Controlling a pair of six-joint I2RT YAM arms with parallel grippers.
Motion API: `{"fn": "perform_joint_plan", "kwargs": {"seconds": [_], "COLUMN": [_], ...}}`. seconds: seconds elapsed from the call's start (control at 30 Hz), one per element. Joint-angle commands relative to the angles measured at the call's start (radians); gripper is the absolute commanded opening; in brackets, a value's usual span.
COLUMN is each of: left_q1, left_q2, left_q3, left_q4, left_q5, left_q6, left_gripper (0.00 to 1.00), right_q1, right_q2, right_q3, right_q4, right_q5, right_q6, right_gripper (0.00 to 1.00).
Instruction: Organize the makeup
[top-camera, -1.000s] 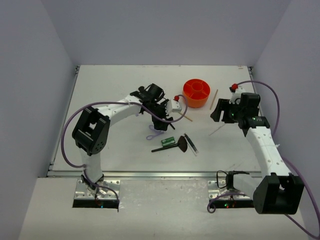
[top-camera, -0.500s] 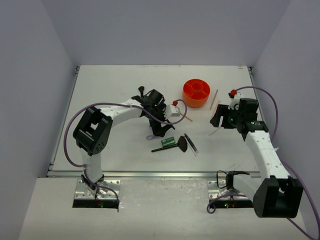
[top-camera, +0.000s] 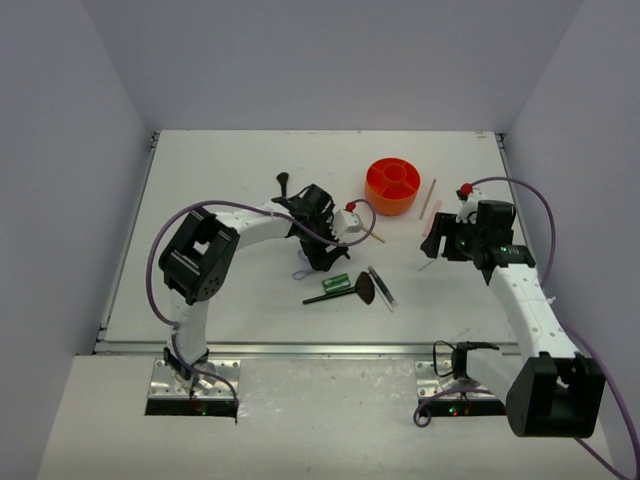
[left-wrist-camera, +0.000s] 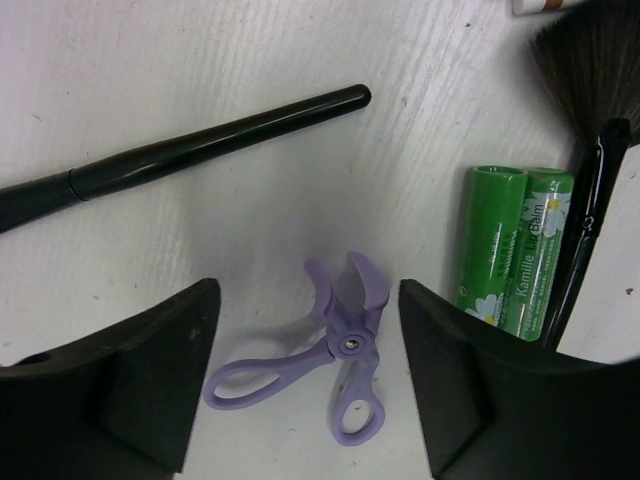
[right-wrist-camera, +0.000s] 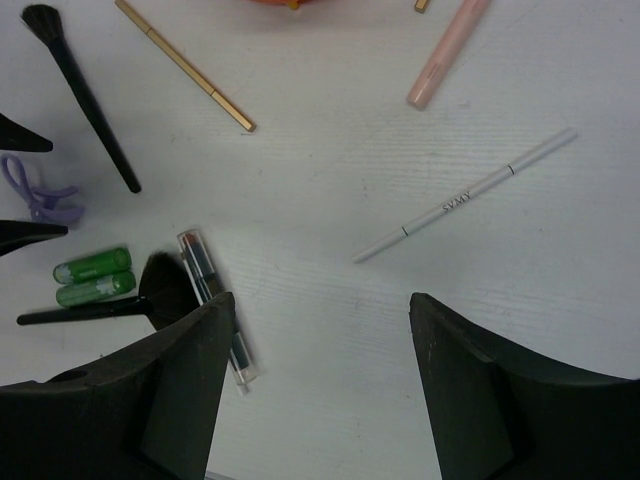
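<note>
Left gripper (left-wrist-camera: 305, 300) stands wide over the lilac tool (left-wrist-camera: 340, 360), w/ bare table each side of it betw. the fingers. Ahead, a black brush handle (left-wrist-camera: 200, 140) lies across; green tubes (left-wrist-camera: 512, 250) and the fan brush (left-wrist-camera: 590, 60) crowd one finger. Right gripper (right-wrist-camera: 320, 340) is spread over bare table. A white pencil (right-wrist-camera: 465, 200) lies ahead and a clear-capped stick (right-wrist-camera: 198, 255) runs under one finger. The table (top-camera: 230, 160) is free in its far left corner.

Left arm (top-camera: 250, 222): reaching forward and to the right from its base, elbow bending high
Left gripper (left-wrist-camera: 305, 295): pointing steeply down, black jaws standing wide apart
Right arm (top-camera: 525, 300): stretching forward and leaning to the left
Right gripper (right-wrist-camera: 318, 300): hovering, tilting downward, black jaws spreading wide, gripping nothing
</note>
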Motion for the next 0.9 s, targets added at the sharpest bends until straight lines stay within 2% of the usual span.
{"fn": "perform_joint_plan", "kwargs": {"seconds": [0.0,0.1,0.3,0.43,0.53,0.7,0.77,0.87], "left_q1": [-0.006,-0.006,-0.007,-0.007,-0.007,-0.006,-0.006,-0.005], "left_q2": [0.014,0.018,0.023,0.043,0.045,0.02,0.014,0.012], "left_q3": [0.006,0.006,-0.004,0.011,0.0,0.012,0.023,0.061], "left_q4": [0.034,0.027,0.038,0.042,0.043,0.046,0.043,0.027], "left_q5": [-0.019,-0.016,-0.022,-0.024,-0.012,0.006,0.01,0.02], "left_q6": [-0.017,-0.009,-0.026,-0.042,-0.052,-0.083,-0.09,-0.105], "left_gripper": [0.65,0.6,0.57,0.44,0.25,0.05,0.01,0.0], "right_q1": [0.002,0.002,0.002,0.002,0.002,0.002,0.002,0.002], "right_q2": [-0.015,-0.01,-0.009,-0.007,-0.007,-0.013,-0.014,-0.018], "right_q3": [-0.009,-0.008,0.005,0.009,0.009,0.013,0.015,0.02], "right_q4": [0.032,0.032,0.016,0.014,0.013,0.008,0.009,0.01], "right_q5": [0.012,0.016,0.032,0.035,0.037,0.034,0.034,0.027], "right_q6": [-0.009,-0.011,-0.034,-0.043,-0.042,-0.042,-0.042,-0.033], "right_gripper": [0.71,0.71,0.72,0.72,0.72,0.72,0.72,0.72]}}
